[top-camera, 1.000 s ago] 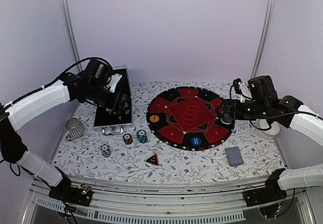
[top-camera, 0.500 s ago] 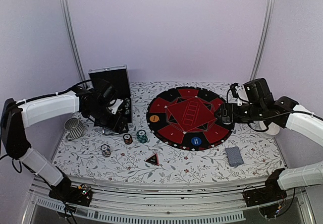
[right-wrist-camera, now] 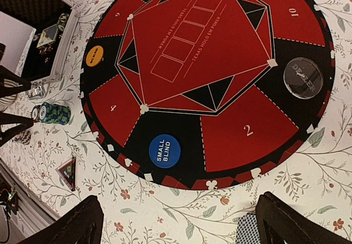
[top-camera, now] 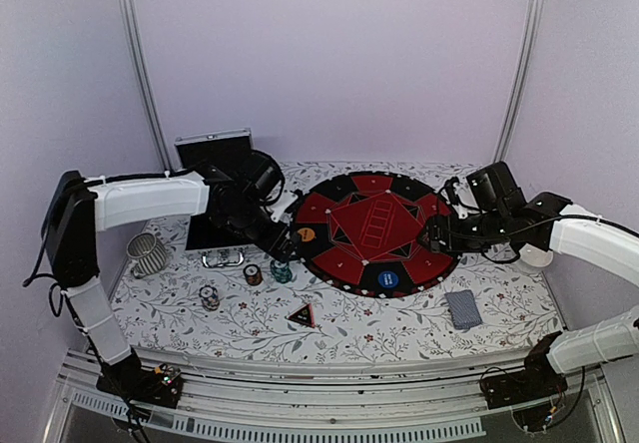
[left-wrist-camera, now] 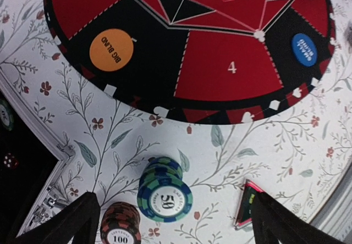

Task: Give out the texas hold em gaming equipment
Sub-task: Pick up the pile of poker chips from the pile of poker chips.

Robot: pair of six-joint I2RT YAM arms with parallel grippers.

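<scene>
Hovering jaws apart, the left gripper (top-camera: 282, 251) frames the teal striped-edge poker chip stack (left-wrist-camera: 164, 199) at eight o'clock of the round red-and-black mat (left-wrist-camera: 231, 68), probably to grab it; right gripper (right-wrist-camera: 180, 200) gapes too.

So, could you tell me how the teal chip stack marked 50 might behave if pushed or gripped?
The teal chip stack looks like loose discs, slightly staggered, so a push would probably shear or topple it. Its smooth edges may slip unless the left gripper pinches every chip.
</scene>
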